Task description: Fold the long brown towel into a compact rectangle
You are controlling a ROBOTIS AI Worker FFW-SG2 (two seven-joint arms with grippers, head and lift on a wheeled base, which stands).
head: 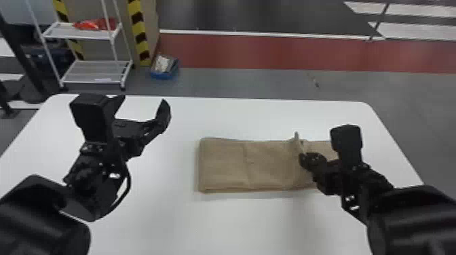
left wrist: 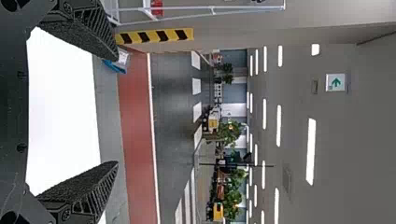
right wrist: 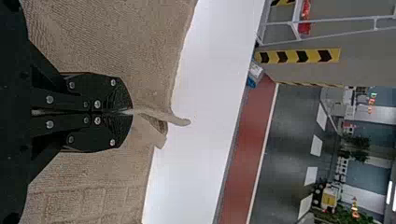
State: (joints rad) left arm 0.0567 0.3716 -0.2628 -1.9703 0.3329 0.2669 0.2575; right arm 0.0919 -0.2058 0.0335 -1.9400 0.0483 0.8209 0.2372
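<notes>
Brown cloth, the long towel, lies flat as a folded strip on a white table, mostly to the left of the right gripper's fingers. Those fingers are pressed together on a raised pinch of it, and in the right wrist view a narrow tongue of fabric pokes out past the tips of the right gripper. Left of the pinch, the strip runs out to a straight folded end, with a faint crease across it on the way. Right of the pinch, the cloth passes behind the gripper; it seems to carry on under the wrist, though the arm hides much of that part.

The left gripper has its fingers spread wide with nothing between them, well apart from the towel's folded end. Beyond its fingertips, behind the table, stands a white rack with something red on its upper shelf.
</notes>
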